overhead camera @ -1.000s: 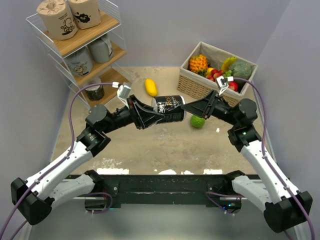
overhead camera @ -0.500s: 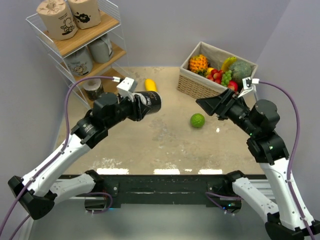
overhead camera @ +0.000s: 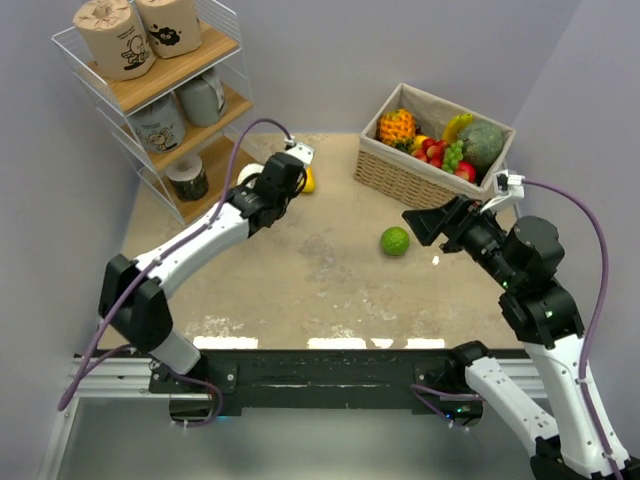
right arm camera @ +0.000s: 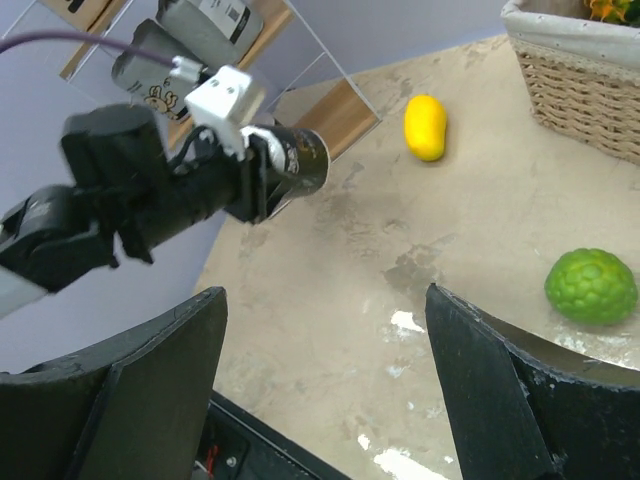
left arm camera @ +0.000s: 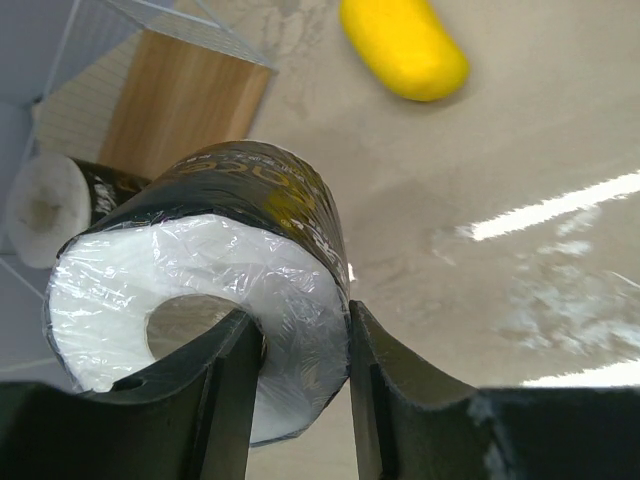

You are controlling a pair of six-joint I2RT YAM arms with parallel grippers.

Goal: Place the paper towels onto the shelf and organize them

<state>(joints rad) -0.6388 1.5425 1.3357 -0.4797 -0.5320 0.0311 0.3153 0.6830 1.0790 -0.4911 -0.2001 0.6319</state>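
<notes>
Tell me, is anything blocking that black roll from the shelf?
Nothing visible does. The left gripper holds the black roll near the shelf's bottom board; another roll sits there at one side, and the mango lies off the path.

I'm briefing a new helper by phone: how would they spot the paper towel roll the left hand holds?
Find the white wire shelf at the far left; beside its lowest board, near the yellow mango, the left hand grips one roll. It alone is off the shelf, held white end up in a glossy black wrapper.
</notes>
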